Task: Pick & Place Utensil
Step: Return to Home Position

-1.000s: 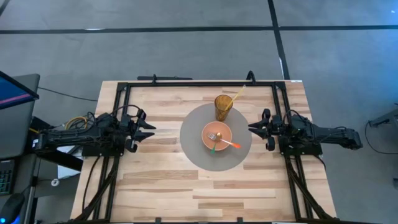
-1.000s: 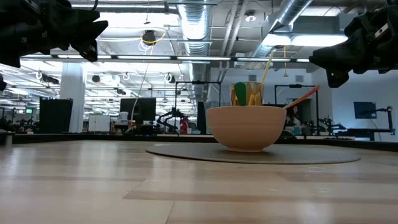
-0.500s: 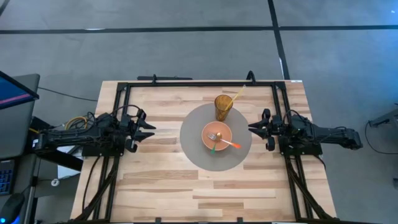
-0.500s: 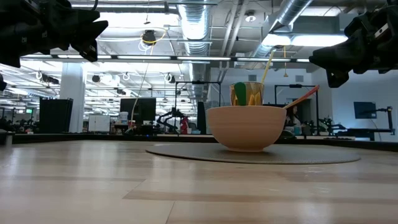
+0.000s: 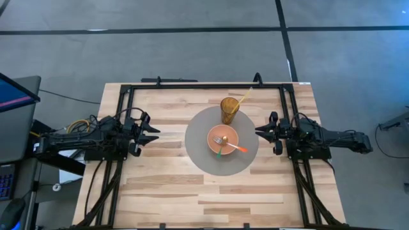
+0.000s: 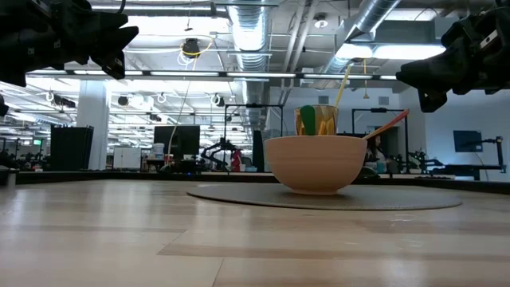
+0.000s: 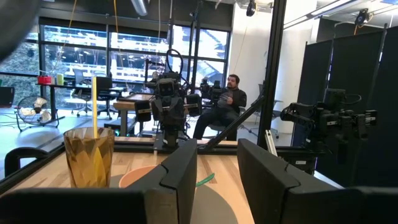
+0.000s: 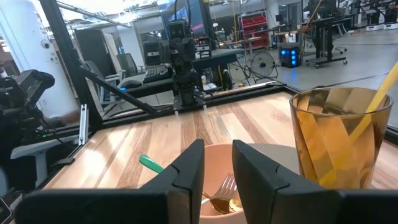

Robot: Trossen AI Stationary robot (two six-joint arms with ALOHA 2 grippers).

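Risk, high: cup (image 5: pixel 229 110) is standing far on mat (image 5: pixel 198 153) beside bowl (image 5: pixel 223 141), straw (image 5: pixel 245 96) leaning far-right, right gripper (image 5: pixel 261 132) hovering near | low: tall cup is looking tippy if clipped | wrists: both are gaping, empty; left gripper (image 7: pixel 217 152) is waiting left, well apart.

Bowl (image 5: pixel 211 145) sits mid-mat (image 5: pixel 199 156) on the table (image 5: pixel 166 185), fork (image 5: pixel 220 139) in it; cup (image 5: pixel 229 112) stands on the mat just behind, straw (image 5: pixel 245 97) inside.
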